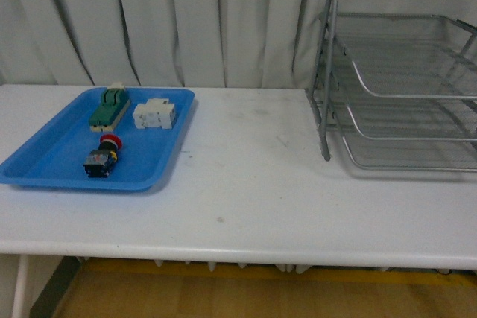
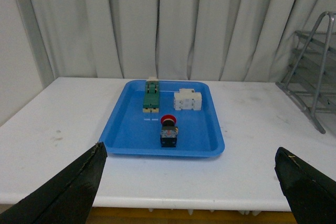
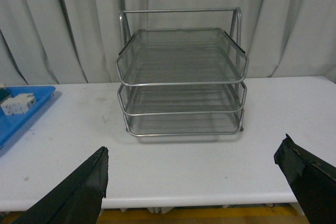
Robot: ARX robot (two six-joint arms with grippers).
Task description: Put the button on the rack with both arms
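Note:
The button (image 1: 103,156), red-capped on a dark body, lies in the front part of a blue tray (image 1: 45,160) on the left of the white table; it also shows in the left wrist view (image 2: 169,131). The silver three-tier wire rack (image 1: 406,83) stands at the right back and shows in the middle of the right wrist view (image 3: 182,77). My left gripper (image 2: 191,182) is open and empty, held back off the table's front edge, facing the tray. My right gripper (image 3: 194,182) is open and empty, likewise back from the front edge, facing the rack. Neither arm shows in the front view.
In the blue tray (image 2: 122,128) a green-topped block (image 1: 109,108) and a white blocky part (image 1: 154,115) lie behind the button. A grey curtain (image 1: 186,20) hangs behind the table. The table's front edge (image 1: 238,252) runs across the front view.

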